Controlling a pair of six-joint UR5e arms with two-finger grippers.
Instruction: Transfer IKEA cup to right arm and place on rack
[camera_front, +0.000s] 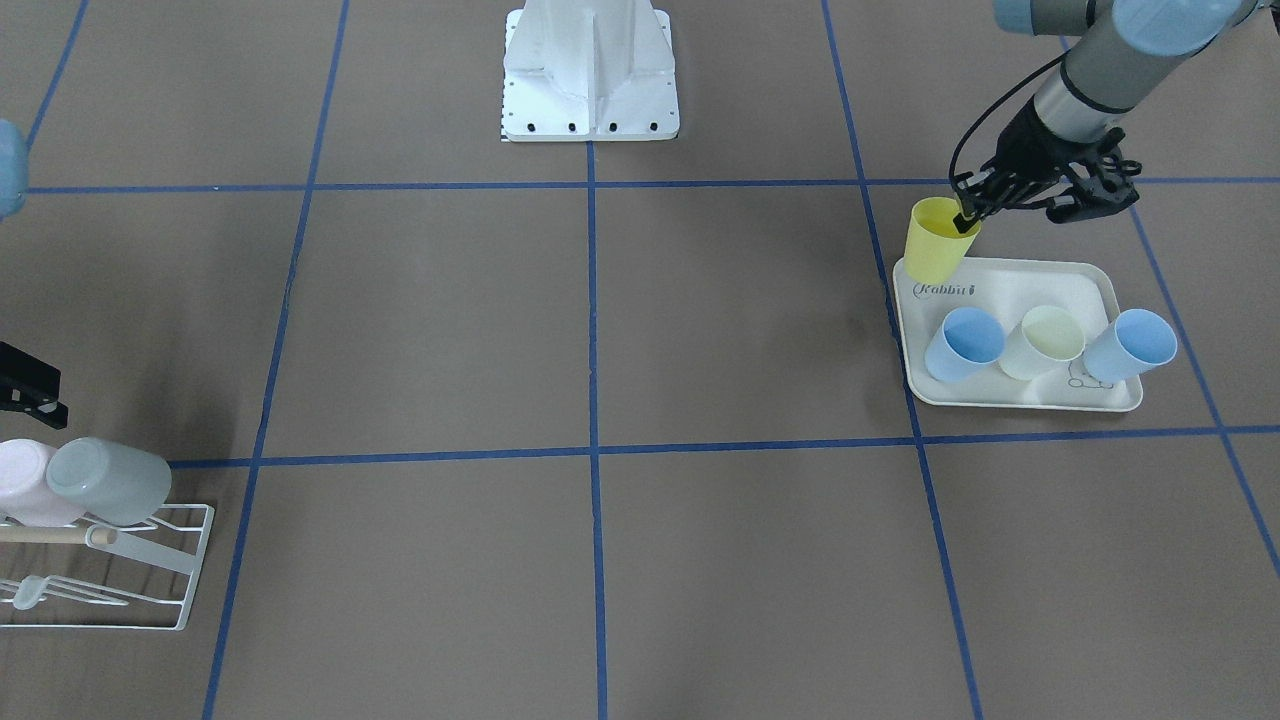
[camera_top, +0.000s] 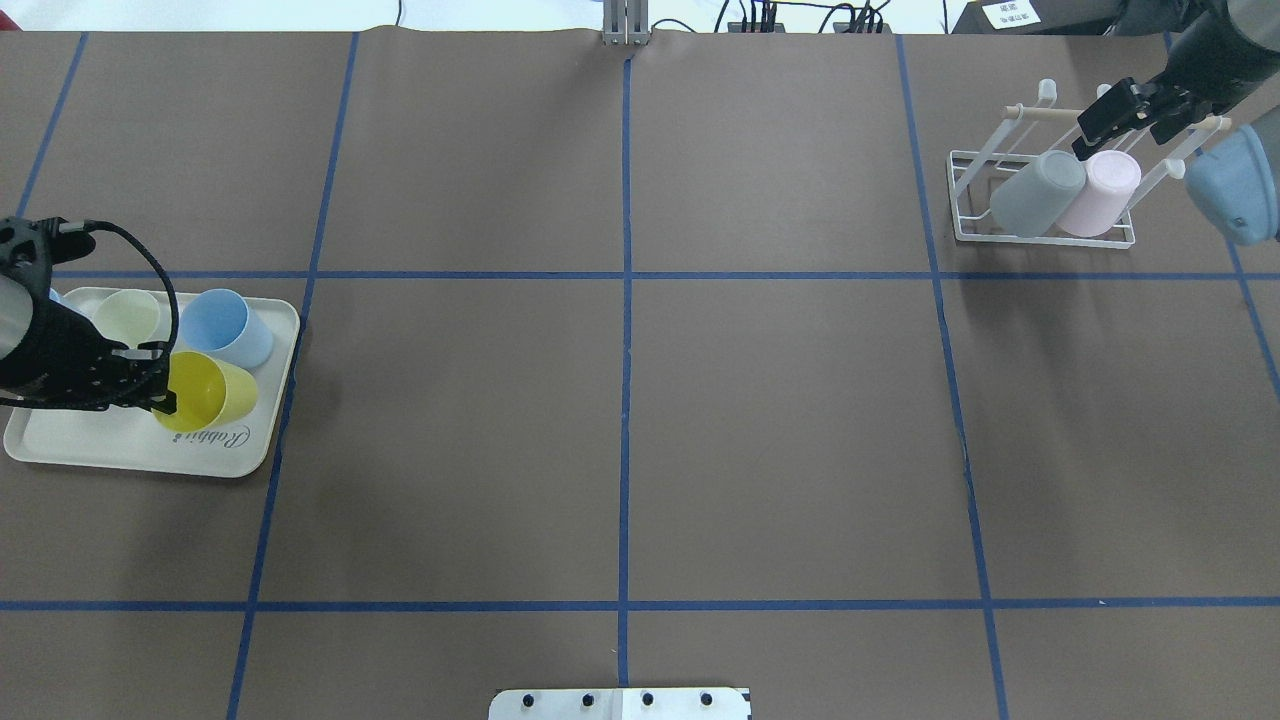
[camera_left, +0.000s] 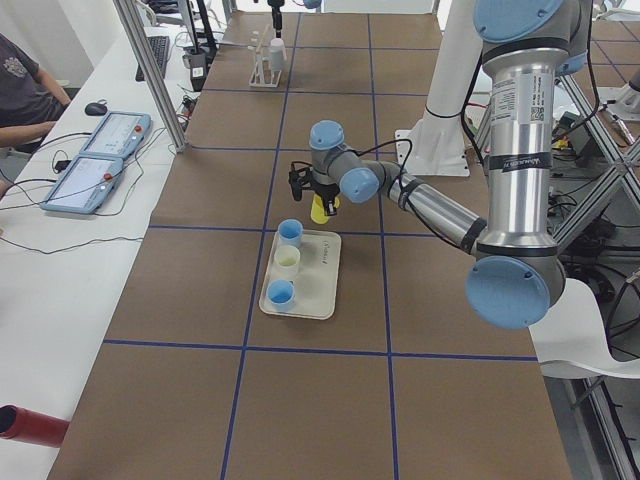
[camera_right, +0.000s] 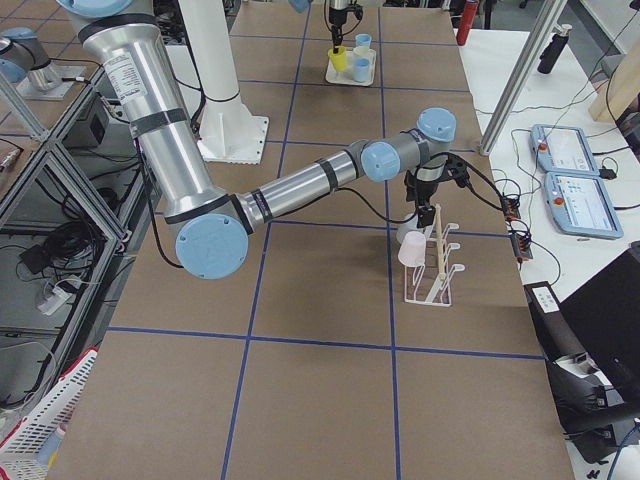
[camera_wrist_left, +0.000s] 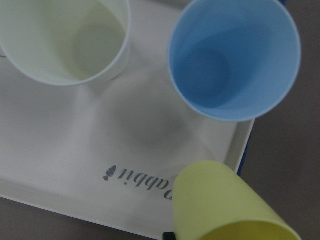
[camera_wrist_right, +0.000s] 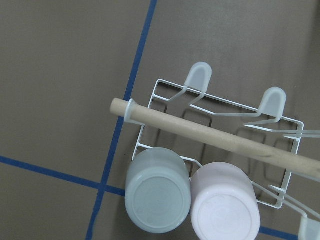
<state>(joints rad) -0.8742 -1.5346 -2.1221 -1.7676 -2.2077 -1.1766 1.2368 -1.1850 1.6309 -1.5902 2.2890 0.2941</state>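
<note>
IKEA cup (camera_front: 940, 245), yellow plastic, hangs tilted from the left gripper (camera_front: 968, 218) over the near corner of a cream tray (camera_front: 1020, 285) on the brown table (camera_front: 600, 350); it looks lifted just clear of the tray. The fingers are closed on its rim, apparently one inside the mouth and one outside. The cup is probably light and stiff, with thin, smooth, tapering walls that could slip, so a pinch on the rim suits it. For the hand-over, the other arm would likely do best to take the free body or the base. The right gripper (camera_top: 1100, 125) hovers over the white wire rack (camera_top: 1040, 238) at the far end of the table, and its fingers are open. The overhead view shows the rim pinch. The left wrist view shows the cup's outer wall and part of its open mouth, plus an upright blue cup (camera_wrist_left: 235, 60) and cream cup (camera_wrist_left: 65, 40) on the tray. The right wrist view shows the rack's free prongs (camera_wrist_right: 200, 75) beyond the wooden rod (camera_wrist_right: 210, 135), with a grey cup (camera_wrist_right: 157, 197) and pink cup (camera_wrist_right: 225, 210) already on it, bases toward the camera.
</note>
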